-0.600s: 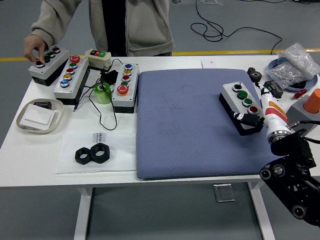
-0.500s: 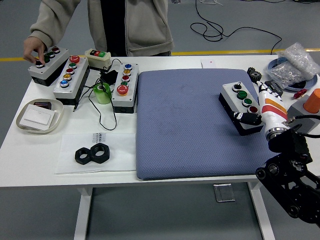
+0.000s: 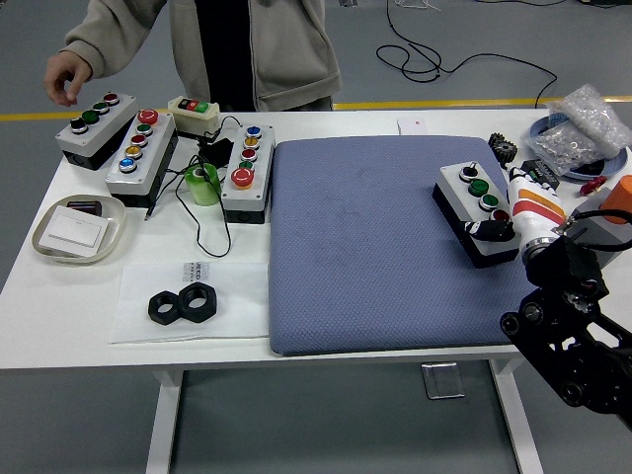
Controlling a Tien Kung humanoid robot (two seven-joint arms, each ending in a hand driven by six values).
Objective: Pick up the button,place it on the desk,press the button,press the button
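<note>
A grey button box with a black base lies on the blue mat, at its right side. It carries a black knob, two green buttons and a red button at its near end. My right hand, white with orange stripes, comes in from the lower right and sits at the box's near end, beside the red button. Whether it touches the button is not clear. My left arm is out of view.
At the far left a person's hand hovers above a four-button box. Two more button boxes, a small switch box, green tape, a tray and black nuts lie left of the mat. Parts and an orange cylinder lie at the right.
My right hand has moved slightly down at the box's near end. The person's hand has lifted off the far left button box.
</note>
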